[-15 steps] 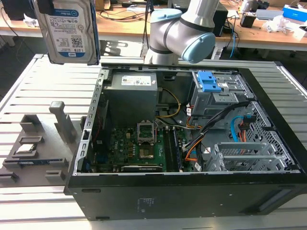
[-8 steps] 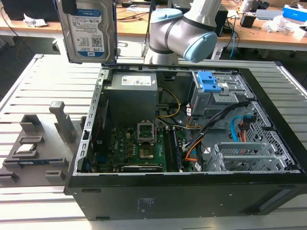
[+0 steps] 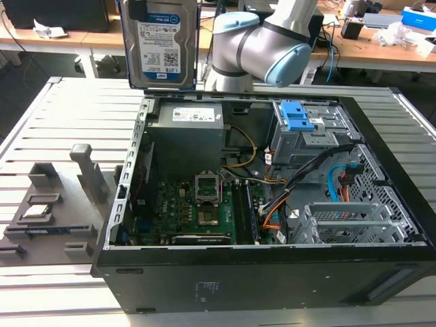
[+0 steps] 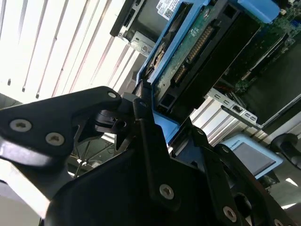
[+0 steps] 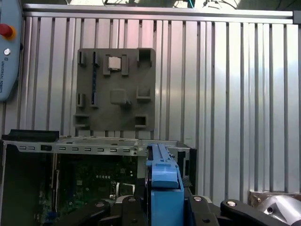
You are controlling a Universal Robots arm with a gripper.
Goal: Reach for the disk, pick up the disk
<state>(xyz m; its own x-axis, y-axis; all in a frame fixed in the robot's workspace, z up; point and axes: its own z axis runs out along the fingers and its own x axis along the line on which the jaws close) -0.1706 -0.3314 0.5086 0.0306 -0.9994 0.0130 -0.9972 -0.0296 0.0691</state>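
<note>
Black gripper [image 5: 164,209] clamps tight on the blue plastic frame of the flat silver disk [image 3: 161,44]. Disk hangs upright above the open black computer case [image 3: 238,279].

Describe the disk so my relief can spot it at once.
Find the open black computer case on the slatted metal table. Above its far edge, toward the exterior view's left, the disk hangs upright, clamped in the gripper. It is a silver-grey slab with a white-and-blue label, unlike the bare blue bracket in the case's drive bay or the small chip on the grey tray.
</note>
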